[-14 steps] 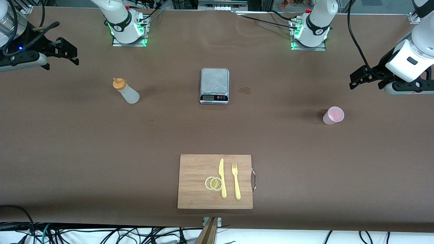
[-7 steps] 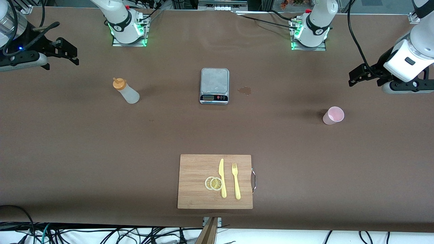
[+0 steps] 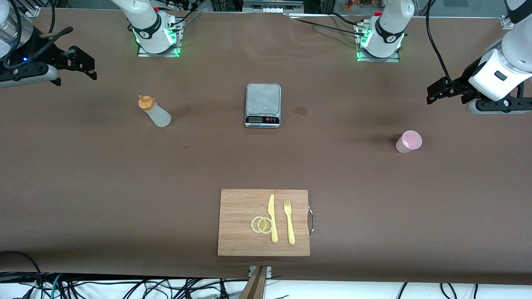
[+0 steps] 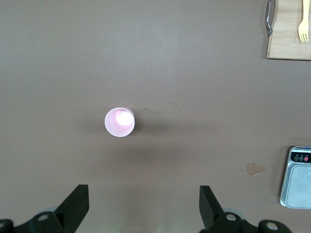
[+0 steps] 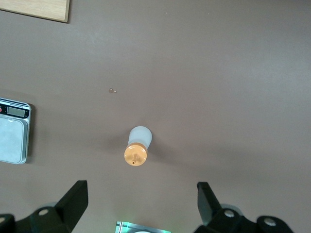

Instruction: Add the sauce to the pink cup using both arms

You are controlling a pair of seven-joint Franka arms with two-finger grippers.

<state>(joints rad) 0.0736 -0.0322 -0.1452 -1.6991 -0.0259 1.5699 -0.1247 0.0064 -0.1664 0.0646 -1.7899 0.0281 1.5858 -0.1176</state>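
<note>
The sauce bottle [image 3: 154, 112], translucent with an orange cap, stands toward the right arm's end of the table. It also shows in the right wrist view [image 5: 137, 145]. The pink cup [image 3: 409, 141] stands upright and empty toward the left arm's end; it also shows in the left wrist view [image 4: 119, 122]. My right gripper [image 3: 89, 66] hangs open and empty in the air at its end of the table, apart from the bottle; its wrist view shows it [image 5: 142, 204]. My left gripper [image 3: 432, 93] hangs open and empty in the air apart from the cup; its wrist view shows it [image 4: 144, 204].
A steel scale [image 3: 263, 104] sits mid-table with a small wet stain [image 3: 300, 110] beside it. A wooden cutting board [image 3: 237, 207] near the front edge carries a yellow knife [image 3: 272, 218], a yellow fork [image 3: 289, 222] and lemon slices [image 3: 262, 224].
My left gripper has shifted slightly, upward in the front view. The right arm, the bottle and the cup have not moved.
</note>
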